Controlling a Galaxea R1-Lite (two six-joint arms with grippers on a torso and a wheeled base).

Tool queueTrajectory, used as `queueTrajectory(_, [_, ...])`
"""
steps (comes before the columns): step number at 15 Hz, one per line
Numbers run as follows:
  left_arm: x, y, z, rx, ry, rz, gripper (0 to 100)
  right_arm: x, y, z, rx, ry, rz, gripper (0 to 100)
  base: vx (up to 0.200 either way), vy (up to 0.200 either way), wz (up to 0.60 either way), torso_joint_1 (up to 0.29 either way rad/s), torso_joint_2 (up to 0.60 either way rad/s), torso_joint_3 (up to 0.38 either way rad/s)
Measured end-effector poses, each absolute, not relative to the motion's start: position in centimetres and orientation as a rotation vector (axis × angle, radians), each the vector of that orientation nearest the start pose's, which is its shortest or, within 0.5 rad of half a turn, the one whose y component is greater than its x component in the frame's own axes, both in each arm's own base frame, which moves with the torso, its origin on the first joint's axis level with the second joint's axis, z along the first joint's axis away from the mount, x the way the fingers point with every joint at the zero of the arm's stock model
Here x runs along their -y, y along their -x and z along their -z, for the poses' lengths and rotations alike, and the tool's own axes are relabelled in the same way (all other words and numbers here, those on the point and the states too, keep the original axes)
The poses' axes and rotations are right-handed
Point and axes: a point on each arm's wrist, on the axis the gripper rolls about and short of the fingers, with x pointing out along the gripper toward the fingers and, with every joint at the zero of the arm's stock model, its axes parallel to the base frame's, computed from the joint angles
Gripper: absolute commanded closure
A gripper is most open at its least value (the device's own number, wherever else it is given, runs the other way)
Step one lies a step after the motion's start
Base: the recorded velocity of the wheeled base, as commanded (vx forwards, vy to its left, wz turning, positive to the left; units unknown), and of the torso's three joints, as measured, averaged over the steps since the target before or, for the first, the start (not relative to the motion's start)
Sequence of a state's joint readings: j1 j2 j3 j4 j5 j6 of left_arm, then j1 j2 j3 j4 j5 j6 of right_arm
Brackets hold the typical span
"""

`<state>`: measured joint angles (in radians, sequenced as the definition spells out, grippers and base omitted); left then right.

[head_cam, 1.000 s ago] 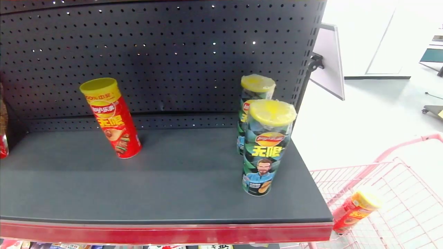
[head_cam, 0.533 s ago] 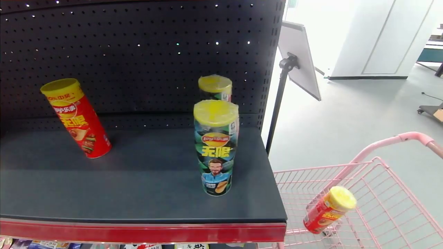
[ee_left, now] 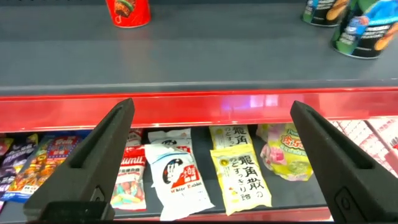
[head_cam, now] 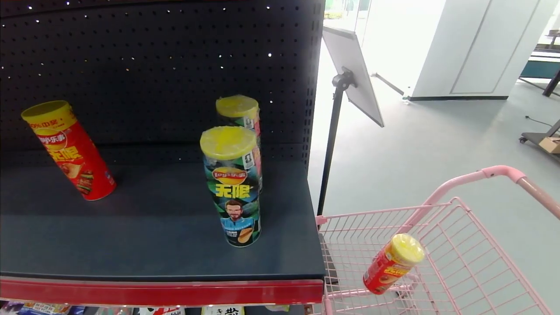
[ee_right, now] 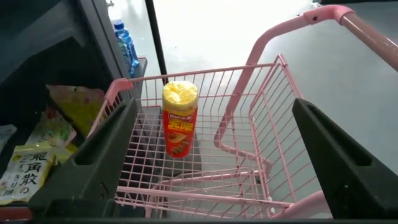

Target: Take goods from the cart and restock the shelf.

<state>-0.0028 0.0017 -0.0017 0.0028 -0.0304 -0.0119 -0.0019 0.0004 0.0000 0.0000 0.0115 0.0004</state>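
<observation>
The can (ee_right: 179, 118) stands upright in the cart (ee_right: 292, 28), lower right of the head frame, ahead of the wide-spread right end effector (ee_right: 212, 104), the nearer one.

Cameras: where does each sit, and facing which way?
Head view: on the head, looking down at shelf and cart.
Left wrist view: left wrist, facing the shelf's red front edge; open left gripper frames it.
Right wrist view: right wrist, looking into the cart; open right gripper frames it.
Shared: head and right wrist views both show the cart's red can.
</observation>
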Motion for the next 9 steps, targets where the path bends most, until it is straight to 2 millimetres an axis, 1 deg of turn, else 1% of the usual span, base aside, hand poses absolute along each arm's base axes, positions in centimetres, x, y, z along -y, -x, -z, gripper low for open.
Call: queueTrajectory(9, [0.06, 2.28, -7.57, -0.003, 0.012, 0.034, 0, -0.03, 2.28, -7.55, 0.0, -0.002, -0.01, 0, 0.0, 0.0, 0.0, 0.0, 0.0, 0.0])
